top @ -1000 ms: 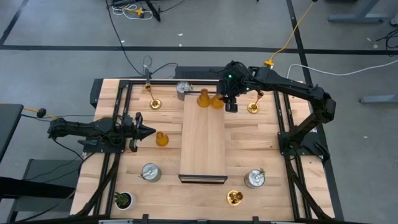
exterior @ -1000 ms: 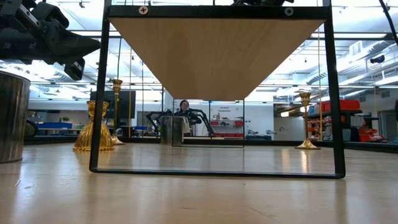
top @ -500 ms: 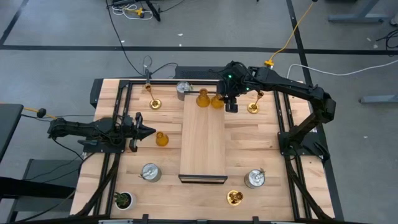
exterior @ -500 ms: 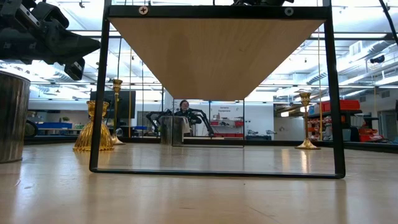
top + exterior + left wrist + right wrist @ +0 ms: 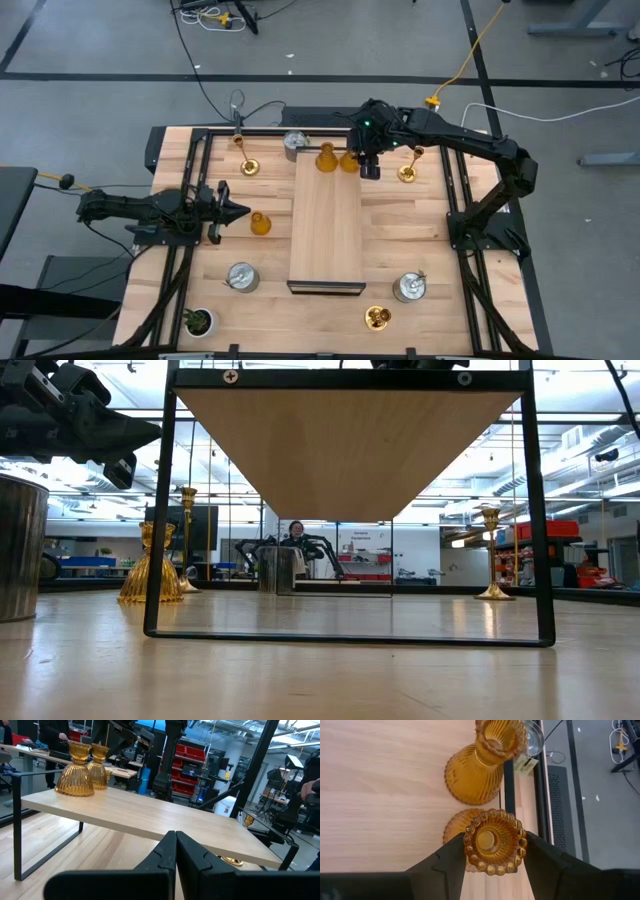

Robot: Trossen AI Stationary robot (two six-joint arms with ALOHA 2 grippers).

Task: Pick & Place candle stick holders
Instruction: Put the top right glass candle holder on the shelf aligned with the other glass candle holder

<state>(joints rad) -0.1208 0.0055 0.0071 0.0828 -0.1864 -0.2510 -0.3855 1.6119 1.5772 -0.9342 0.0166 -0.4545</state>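
Overhead arrangement, read from the near edge of the table point(image 5: 450, 300) to the far edge. At the near left corner stands a small green potted plant point(image 5: 198, 321). A gold holder point(image 5: 378, 318) lies near the front, right of centre, with a squat silver holder point(image 5: 409, 287) just beyond it on the right and another silver holder point(image 5: 241, 277) on the left. A raised wooden shelf point(image 5: 326, 225) on a black frame runs down the table's centre from near to far.

At mid-depth on the left, the left gripper point(image 5: 240, 210) waits with its fingers pressed together and empty; its tips point toward an amber holder point(image 5: 260, 223) standing on the table just beside them, not touching.

At the far end of the shelf stand two amber bell-shaped holders side by side. The right gripper point(image 5: 370, 165) is over the right-hand one point(image 5: 494, 841); the right wrist view shows its two fingers point(image 5: 451, 857) set against opposite sides of this holder's beaded rim, gripping it, with the holder's base on the shelf. The other amber holder point(image 5: 327, 158) stands free just to its left.

Beyond and beside the shelf's far end are the third silver holder point(image 5: 295, 142), a gold holder at far left point(image 5: 248, 166) and a gold holder at far right point(image 5: 407, 172).
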